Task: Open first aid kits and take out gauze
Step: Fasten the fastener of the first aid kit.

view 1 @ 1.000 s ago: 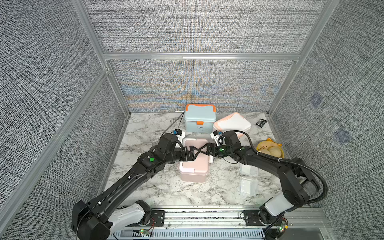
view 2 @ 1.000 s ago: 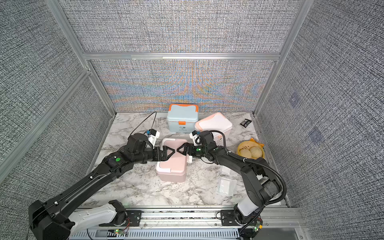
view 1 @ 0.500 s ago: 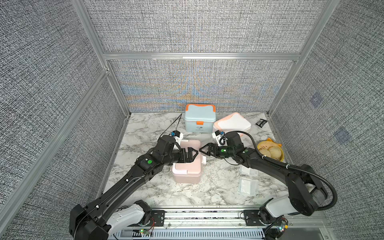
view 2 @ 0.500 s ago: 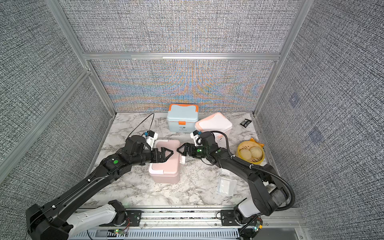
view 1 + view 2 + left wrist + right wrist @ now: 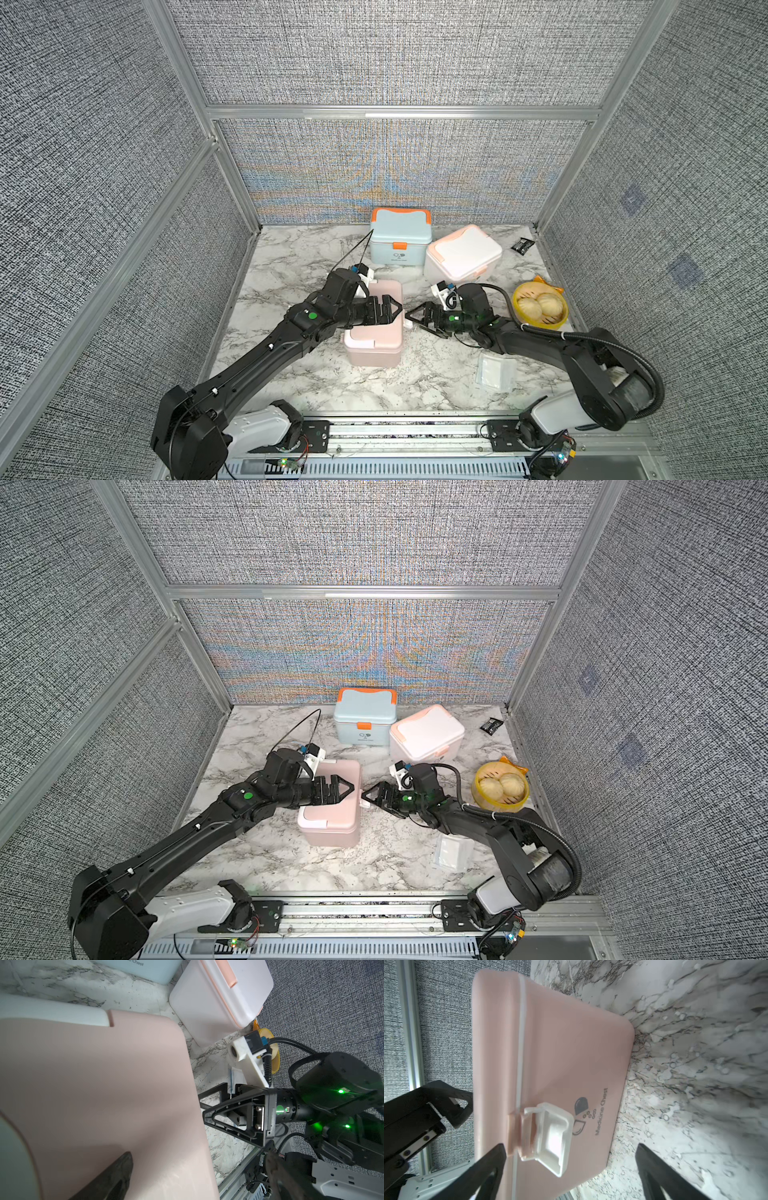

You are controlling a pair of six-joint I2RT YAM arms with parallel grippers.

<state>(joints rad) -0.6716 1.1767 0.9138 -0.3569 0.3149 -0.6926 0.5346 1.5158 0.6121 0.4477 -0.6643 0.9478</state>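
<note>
Both top views are taken first. A pink medicine chest is seen near the middle of the marble bench, its white latch facing right. Over its lid the left gripper is held with fingers spread and nothing between them; just beside its right-hand end the right gripper is likewise spread and empty. Toward the back edge stand a pale blue-and-orange kit and a white-and-peach kit, both closed. A gauze packet lies near the front right corner, by a yellow basket of buns.

Left wrist view: the smooth lid is shown close, one dark fingertip low against it; contact cannot be told.

Right wrist view: the white latch is seen flipped outward from the body, so the lid is judged unlatched but still down.

The chest is judged light, rigid and slippery, likely to slide when pushed. It would best be steadied at an end wall while the lid's front lip by the latch is lifted. The gauze is judged thin and limp; an edge pinch is suggested.
</note>
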